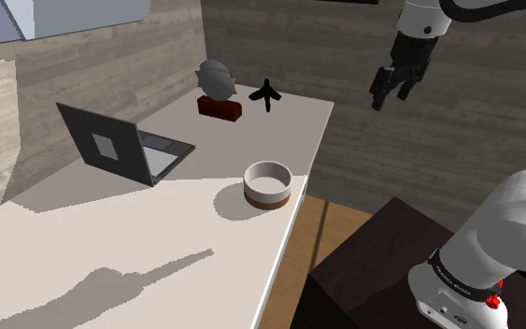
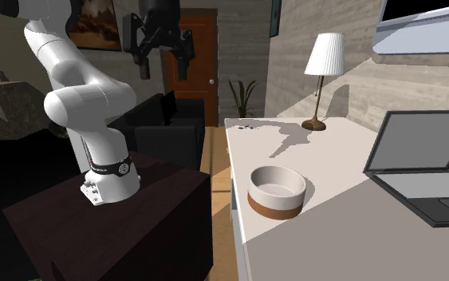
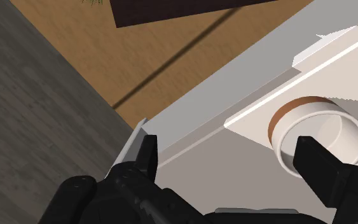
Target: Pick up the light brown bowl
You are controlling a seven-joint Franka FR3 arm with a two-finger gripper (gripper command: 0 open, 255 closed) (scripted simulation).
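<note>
The bowl (image 1: 268, 182) is off-white with a brown band around its base and stands upright near the white table's (image 1: 111, 252) edge, at the shoulder view's centre. It is also in the second exterior view, bowl (image 2: 277, 191), and in the wrist view, bowl (image 3: 317, 132), partly behind one finger. My black gripper (image 1: 390, 91) hangs high in the air, off the table's side and well above the bowl, fingers apart and empty. In the second exterior view the gripper (image 2: 165, 66) is up beside the arm, far from the bowl.
An open laptop (image 1: 120, 147) sits on the table past the bowl. A grey figure on a dark red base (image 1: 219, 92) and a small black figure (image 1: 266, 94) stand at the far end. A table lamp (image 2: 323, 76) stands at the other end. The dark stand (image 2: 111, 223) is beside the table.
</note>
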